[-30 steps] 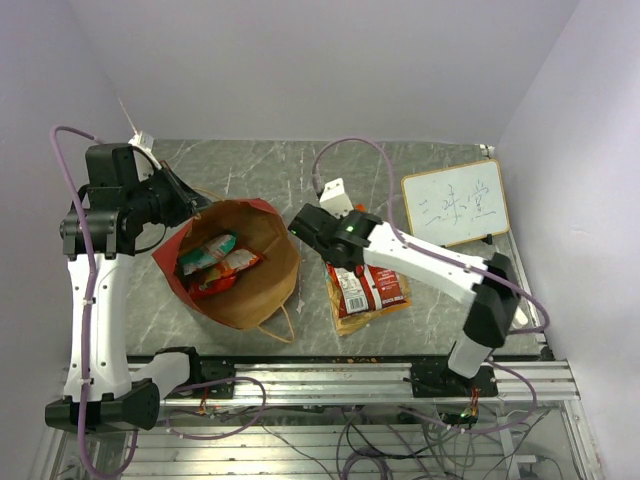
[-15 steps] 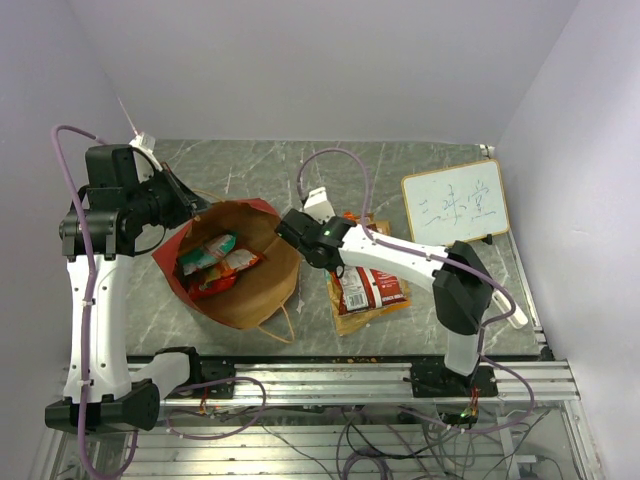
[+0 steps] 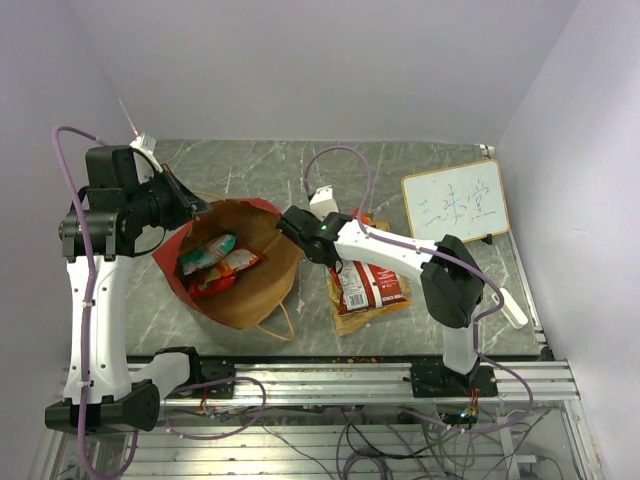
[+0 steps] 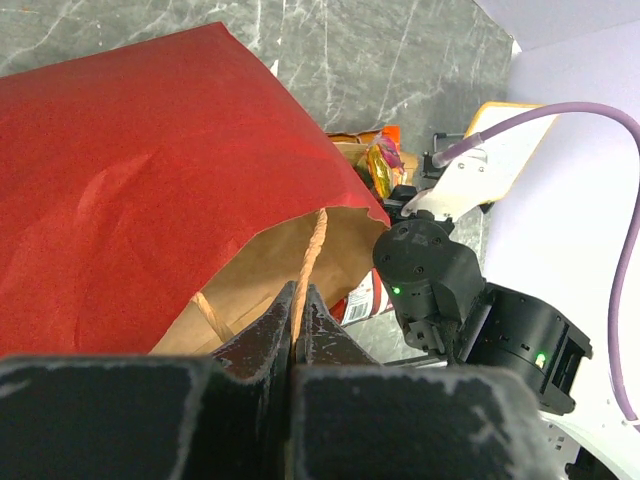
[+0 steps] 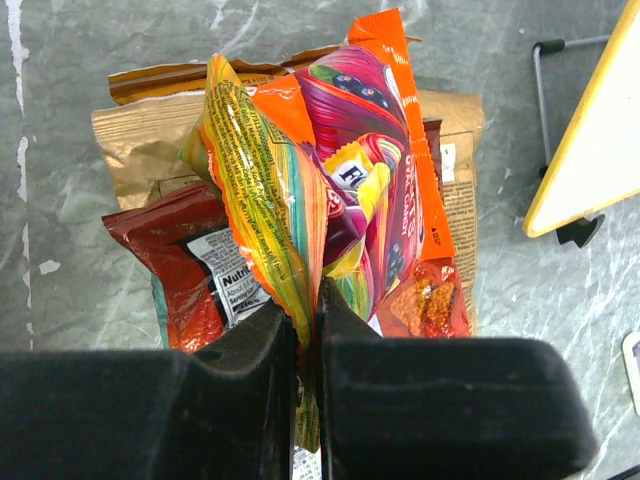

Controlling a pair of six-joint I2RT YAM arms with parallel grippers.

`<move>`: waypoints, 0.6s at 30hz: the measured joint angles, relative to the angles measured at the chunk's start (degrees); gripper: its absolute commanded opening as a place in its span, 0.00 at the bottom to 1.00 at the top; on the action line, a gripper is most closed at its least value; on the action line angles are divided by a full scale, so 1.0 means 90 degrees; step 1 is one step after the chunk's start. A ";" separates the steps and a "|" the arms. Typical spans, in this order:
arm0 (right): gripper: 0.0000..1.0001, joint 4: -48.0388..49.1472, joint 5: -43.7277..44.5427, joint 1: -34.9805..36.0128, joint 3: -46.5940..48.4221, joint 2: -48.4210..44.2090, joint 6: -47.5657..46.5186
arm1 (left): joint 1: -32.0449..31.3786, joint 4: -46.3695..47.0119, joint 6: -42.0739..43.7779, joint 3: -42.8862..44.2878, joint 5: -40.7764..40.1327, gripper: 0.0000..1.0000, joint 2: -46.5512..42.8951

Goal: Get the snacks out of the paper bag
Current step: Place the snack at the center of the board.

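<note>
Left end effector is clamped on the thin tan twine handle of the large red paper bag, whose mouth is open. Right end effector is clamped on a crinkly orange-and-purple snack packet just right of the bag's rim, over a dark red packet and a brown kraft packet piled on the grey marbled desk. A teal packet and a red-orange packet are seen inside the bag.

Whiteboard on grey marble table

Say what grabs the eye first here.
The big red bag lies open left of centre, packets showing inside. Right of it, the right hand pinches a bright orange packet over a pile of others. The left hand grips the bag's twine handle.
</note>
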 measured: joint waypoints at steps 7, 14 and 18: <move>0.46 -0.0231 -0.0032 -0.0036 0.0219 0.0095 0.0418 | 0.0000 -0.0002 0.0000 -0.0012 0.0036 0.07 -0.0063; 0.81 0.0104 -0.0413 -0.0049 0.0223 0.0080 0.0325 | 0.0000 -0.0036 0.0000 -0.0012 0.0036 0.07 -0.0124; 0.94 0.0437 -0.0760 -0.0049 -0.0036 -0.0294 0.0114 | 0.0000 -0.0058 -0.0002 -0.0012 0.0044 0.07 -0.0146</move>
